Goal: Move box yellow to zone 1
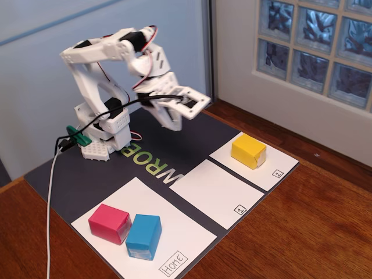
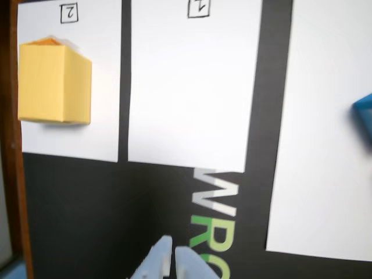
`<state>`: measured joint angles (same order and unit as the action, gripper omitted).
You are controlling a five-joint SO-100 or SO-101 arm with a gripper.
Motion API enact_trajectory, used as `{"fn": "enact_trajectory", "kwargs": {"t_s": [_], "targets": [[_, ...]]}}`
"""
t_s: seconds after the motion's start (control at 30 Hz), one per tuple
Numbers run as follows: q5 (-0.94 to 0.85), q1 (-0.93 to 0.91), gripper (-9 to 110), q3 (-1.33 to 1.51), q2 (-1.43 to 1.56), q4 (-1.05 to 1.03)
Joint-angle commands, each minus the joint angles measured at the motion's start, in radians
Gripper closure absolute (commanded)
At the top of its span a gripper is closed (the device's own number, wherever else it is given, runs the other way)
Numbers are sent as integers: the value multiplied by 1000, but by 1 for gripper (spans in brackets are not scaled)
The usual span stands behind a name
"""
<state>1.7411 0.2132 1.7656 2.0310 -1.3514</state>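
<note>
Box yellow (image 2: 54,81) is what you see first at the far left of the wrist view, ahead of the pincer (image 2: 172,256) and off to its left, sitting on the white sheet marked "2" (image 2: 70,142). Nothing touches it, and it is well apart from the fingertips. Next along, almost straight ahead of the pincer, you find zone 1 (image 2: 189,87), a bare white rectangle with its boxed "1" at the far edge, separated from the "2" sheet by a dark strip of mat (image 2: 87,215). The pincer itself shows only its two pale fingertips at the bottom edge, nearly together and holding nothing, hanging above the dark mat by the "WRO" lettering. Further right, you see the larger white sheet (image 2: 325,128), with a corner of the blue block (image 2: 365,113) at the frame edge.

In the fixed view, your pincer (image 1: 174,125) hangs above the mat near the arm's base, the yellow box (image 1: 249,150) well to its right, and the pink block (image 1: 108,223) and blue block (image 1: 143,235) touching on the "Home" sheet (image 1: 174,238).
</note>
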Motion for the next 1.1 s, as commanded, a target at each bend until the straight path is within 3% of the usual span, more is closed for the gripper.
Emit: {"fn": "enact_trajectory", "kwargs": {"t_s": [0.0,0.63,0.8,1.07], "targets": [[25,41,102,-100,-43,5],[35,110,102,-114,-58,5],[178,126,102,-129,-77,5],[202,199,102,-201,-184,0]]}}
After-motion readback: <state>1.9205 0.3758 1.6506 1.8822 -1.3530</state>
